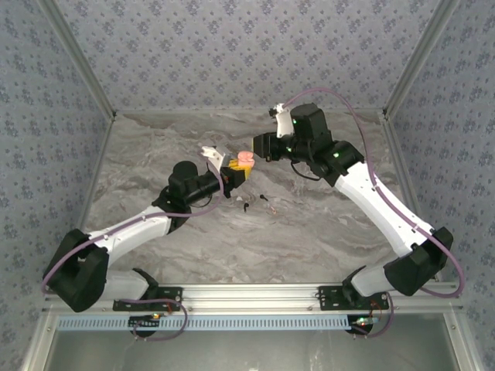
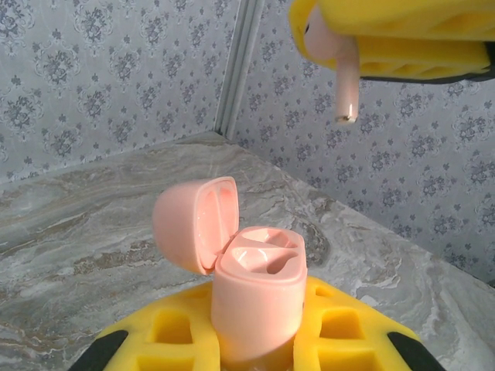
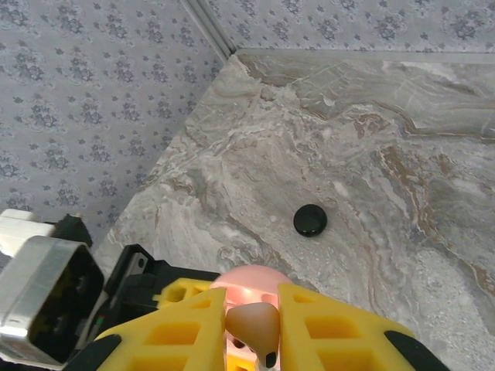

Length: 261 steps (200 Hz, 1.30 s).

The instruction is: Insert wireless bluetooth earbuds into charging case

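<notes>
My left gripper (image 2: pixel 259 344) is shut on the pink charging case (image 2: pixel 259 297) and holds it upright above the table, lid (image 2: pixel 193 224) swung open to the left. Both sockets look empty. My right gripper (image 3: pixel 253 313) is shut on a pink stemmed earbud (image 2: pixel 344 85), stem pointing down. It hangs above and slightly right of the case without touching it. From the right wrist the earbud (image 3: pixel 255 328) sits between the yellow pads, with the case (image 3: pixel 251 277) just beyond. From above, the case (image 1: pixel 246 161) is mid-table between the left gripper (image 1: pixel 234 171) and the right gripper (image 1: pixel 263 147).
Two tiny black stemmed pieces (image 1: pixel 246 206) (image 1: pixel 265 198) lie on the marble table just near of the grippers. A round black disc (image 3: pixel 310 220) rests on the table farther out. Patterned walls enclose the table on three sides.
</notes>
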Motion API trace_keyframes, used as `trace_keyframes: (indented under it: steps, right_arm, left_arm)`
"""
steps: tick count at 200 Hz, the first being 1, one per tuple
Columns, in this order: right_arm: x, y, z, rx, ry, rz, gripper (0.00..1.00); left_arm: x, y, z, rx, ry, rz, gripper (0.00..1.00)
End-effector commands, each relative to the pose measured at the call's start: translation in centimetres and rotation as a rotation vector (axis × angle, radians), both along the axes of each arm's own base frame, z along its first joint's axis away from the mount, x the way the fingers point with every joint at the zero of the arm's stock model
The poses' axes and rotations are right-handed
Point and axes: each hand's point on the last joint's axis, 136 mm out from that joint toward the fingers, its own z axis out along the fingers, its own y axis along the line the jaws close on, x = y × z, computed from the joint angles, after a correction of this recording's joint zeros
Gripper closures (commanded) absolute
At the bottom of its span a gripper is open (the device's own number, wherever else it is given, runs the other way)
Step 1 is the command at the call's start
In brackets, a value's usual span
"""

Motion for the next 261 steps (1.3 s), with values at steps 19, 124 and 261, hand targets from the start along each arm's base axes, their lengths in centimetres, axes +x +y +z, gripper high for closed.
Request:
trace_keyframes:
  steps: [19,124,261]
  right_arm:
    - [-0.2,1.4,1.6,0.039,-0.023,0.035,0.79]
    - [-0.2,2.2,0.7,0.024,-0.015,0.046,0.79]
    - [-0.2,2.3,-0.5,0.007,0.008,0.045,0.79]
  left_arm:
    - [-0.1,-0.9,2.7,-0.063,-0.036,-0.030,0.85]
    - [-0.5,-1.4,4.5,-0.100,-0.045,-0.050,0.85]
    - [-0.7,-1.1,5.2,-0.122,-0.052,-0.044,0.86]
